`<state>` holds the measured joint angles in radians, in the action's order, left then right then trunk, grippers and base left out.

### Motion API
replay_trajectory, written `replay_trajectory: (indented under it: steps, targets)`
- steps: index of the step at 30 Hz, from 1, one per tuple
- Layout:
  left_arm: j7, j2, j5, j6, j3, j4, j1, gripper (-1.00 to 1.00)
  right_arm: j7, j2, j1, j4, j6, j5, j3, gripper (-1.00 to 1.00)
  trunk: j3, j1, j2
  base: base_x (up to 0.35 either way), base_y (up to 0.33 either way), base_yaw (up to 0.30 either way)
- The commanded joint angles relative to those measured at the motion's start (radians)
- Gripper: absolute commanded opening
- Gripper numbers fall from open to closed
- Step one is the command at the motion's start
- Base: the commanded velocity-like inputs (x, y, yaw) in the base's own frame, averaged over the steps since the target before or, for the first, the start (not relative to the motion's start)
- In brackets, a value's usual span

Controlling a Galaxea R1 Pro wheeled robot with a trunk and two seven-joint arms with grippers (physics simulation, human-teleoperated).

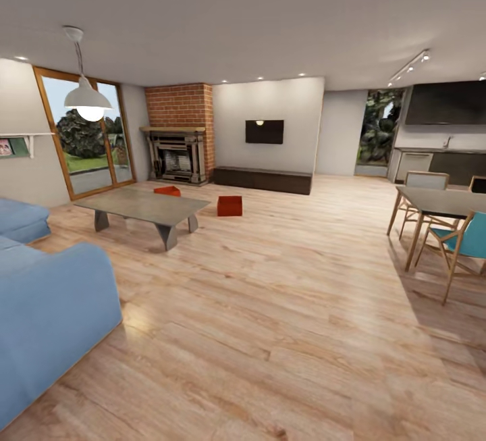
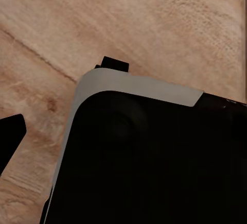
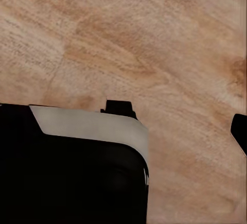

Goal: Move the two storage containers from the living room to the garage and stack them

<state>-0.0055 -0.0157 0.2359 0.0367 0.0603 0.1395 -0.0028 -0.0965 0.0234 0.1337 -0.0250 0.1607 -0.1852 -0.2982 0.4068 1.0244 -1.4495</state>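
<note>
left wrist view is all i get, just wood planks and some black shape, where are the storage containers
Observer: The head view has both across the room on the wood floor. One storage container sits in the open, just right of the coffee table.
Operator: and the other one
Observer: The second storage container is past the table's far edge, partly hidden by it, in front of the brick fireplace.
</note>
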Motion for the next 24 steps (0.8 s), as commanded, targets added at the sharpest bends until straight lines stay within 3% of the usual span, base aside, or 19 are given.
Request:
replay_trajectory:
  steps: [1,24]
  targets:
    - [-0.001,0.0,0.002,0.002,0.006,0.0,0.0,1.0,-0.002,0.0,0.001,-0.003,0.005,-0.01,-0.009,1.0,0.001,0.001,0.0,0.324,0.0,0.013]
    - [-0.002,-0.002,0.002,-0.001,0.007,-0.013,0.0,1.0,-0.003,0.0,0.001,-0.003,0.004,-0.013,-0.01,1.0,0.001,0.001,0.0,0.324,0.0,0.002]
